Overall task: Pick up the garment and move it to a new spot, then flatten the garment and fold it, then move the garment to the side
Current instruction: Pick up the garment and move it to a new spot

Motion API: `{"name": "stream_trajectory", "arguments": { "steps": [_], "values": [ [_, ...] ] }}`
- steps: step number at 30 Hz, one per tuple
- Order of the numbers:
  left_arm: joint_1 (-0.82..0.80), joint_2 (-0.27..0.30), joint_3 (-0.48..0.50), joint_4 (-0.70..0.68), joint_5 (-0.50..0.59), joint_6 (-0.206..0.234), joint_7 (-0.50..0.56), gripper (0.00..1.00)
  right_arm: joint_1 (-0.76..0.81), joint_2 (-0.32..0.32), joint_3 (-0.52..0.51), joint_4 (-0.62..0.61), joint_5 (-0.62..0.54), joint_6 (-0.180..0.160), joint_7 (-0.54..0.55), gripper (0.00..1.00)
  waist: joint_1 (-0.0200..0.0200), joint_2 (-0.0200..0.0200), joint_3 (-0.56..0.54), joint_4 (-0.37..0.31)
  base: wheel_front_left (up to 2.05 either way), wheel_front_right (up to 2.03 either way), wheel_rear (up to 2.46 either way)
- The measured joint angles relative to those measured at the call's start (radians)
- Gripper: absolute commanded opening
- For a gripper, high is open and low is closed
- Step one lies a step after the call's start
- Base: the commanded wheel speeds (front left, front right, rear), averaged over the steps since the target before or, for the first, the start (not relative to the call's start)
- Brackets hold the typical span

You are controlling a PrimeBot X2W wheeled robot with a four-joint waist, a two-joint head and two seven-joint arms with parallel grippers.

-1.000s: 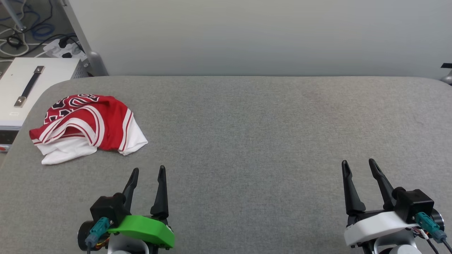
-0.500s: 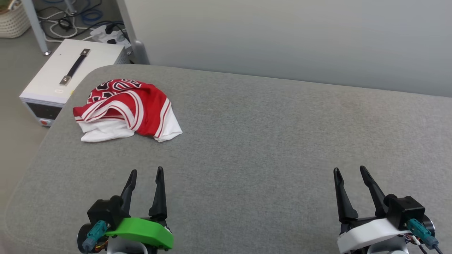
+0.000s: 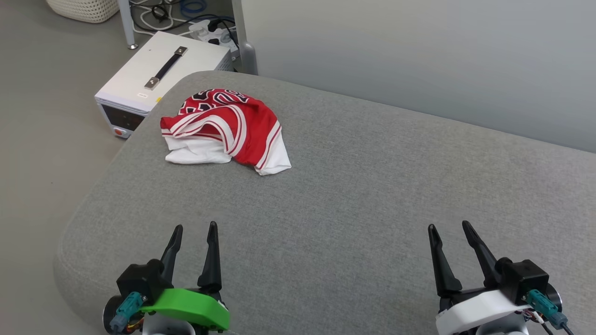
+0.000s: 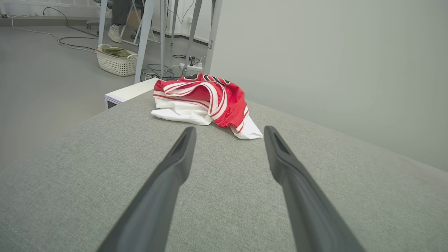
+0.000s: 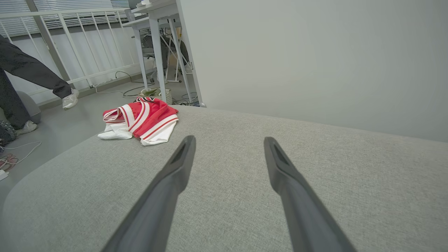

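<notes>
Red-and-white shirt [image 3: 251,125] lies crumpled at the far left corner of the grey padded table [image 3: 363,200]; my left claw [image 3: 194,228] and right claw [image 3: 449,227] hover well short, spread wide, empty, ready for pickup.

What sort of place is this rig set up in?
Probably a robotics lab or test room, not a home: a white instrument box with a carry handle beside the grey padded table, loose cables and a power strip on the floor.

Bright, even light, shadows faint, focus sharp; wrist views perhaps stretched toward the edges.
</notes>
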Motion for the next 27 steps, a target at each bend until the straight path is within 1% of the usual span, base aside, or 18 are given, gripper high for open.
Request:
{"name": "stream_trajectory", "arguments": {
  "steps": [4, 11, 17, 20, 24, 27],
  "values": [
    [0.0, 0.0, -0.005, 0.001, 0.0, -0.001, 0.0, 1.0, 0.0, 0.0, 0.006, 0.002, 0.001, 0.0, 0.0, 1.0, 0.0, 0.0, 0.0, 0.028, 0.0, 0.0, 0.0],
    [0.0, 0.0, -0.006, 0.001, 0.002, -0.001, 0.0, 1.0, 0.0, 0.001, 0.01, 0.003, 0.001, 0.0, 0.0, 1.0, 0.0, 0.0, 0.0, 0.057, 0.0, 0.0, 0.0],
    [0.0, 0.0, -0.002, 0.0, 0.002, -0.001, 0.0, 1.0, 0.0, 0.001, 0.007, -0.003, 0.014, 0.0, 0.0, 1.0, 0.0, 0.0, 0.009, 0.058, 0.0, 0.0, 0.0],
    [-0.004, 0.0, -0.001, 0.001, 0.004, -0.005, 0.0, 1.0, -0.002, 0.001, 0.002, -0.019, 0.01, 0.0, 0.0, 1.0, 0.0, 0.0, 0.04, 0.047, 0.0, 0.0, 0.0],
    [-0.041, 0.003, -0.008, 0.071, 0.041, -0.025, 0.0, 1.0, -0.018, 0.001, -0.002, -0.042, -0.007, 0.0, 0.0, 1.0, 0.0, 0.0, 0.076, 0.032, 0.0, 0.0, 0.0],
    [-0.127, 0.026, -0.021, 0.141, 0.048, -0.039, 0.001, 1.0, -0.039, 0.002, -0.001, -0.069, -0.034, 0.0, 0.0, 1.0, 0.0, 0.0, 0.114, 0.019, 0.0, 0.0, 0.0]
  ]
}}
